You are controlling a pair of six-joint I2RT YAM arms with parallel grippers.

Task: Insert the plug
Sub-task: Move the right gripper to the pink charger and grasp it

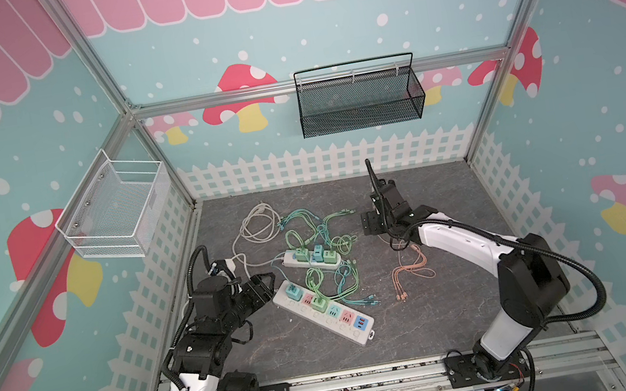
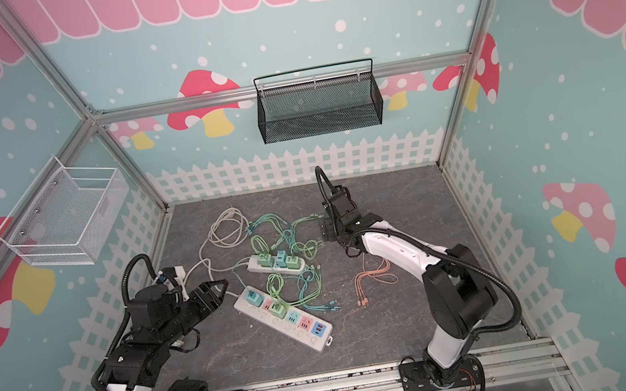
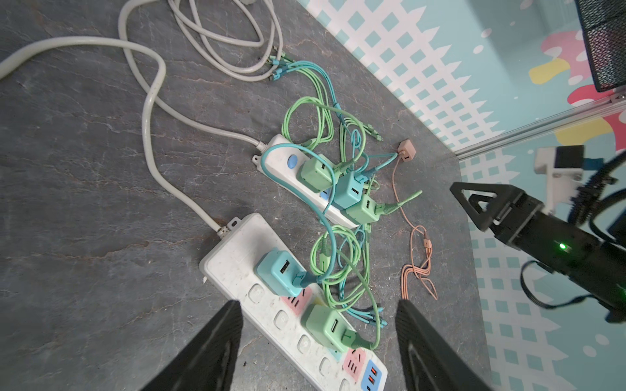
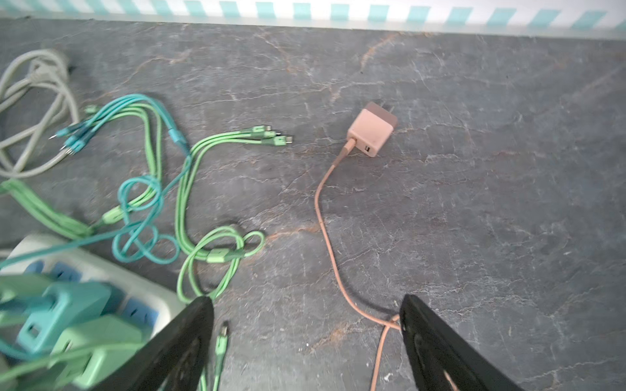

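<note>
pink plug (image 4: 371, 132) lies loose, peach cable (image 4: 319, 216) attached.

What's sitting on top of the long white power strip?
A blue charger and a green charger stand plugged into the long power strip, cables attached. Their prongs and the sockets beneath them are covered.

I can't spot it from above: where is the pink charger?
The pink charger lies unplugged on the table on the right arm's side, ahead of the open right tool in its wrist view, beside the green cable tips.
</note>
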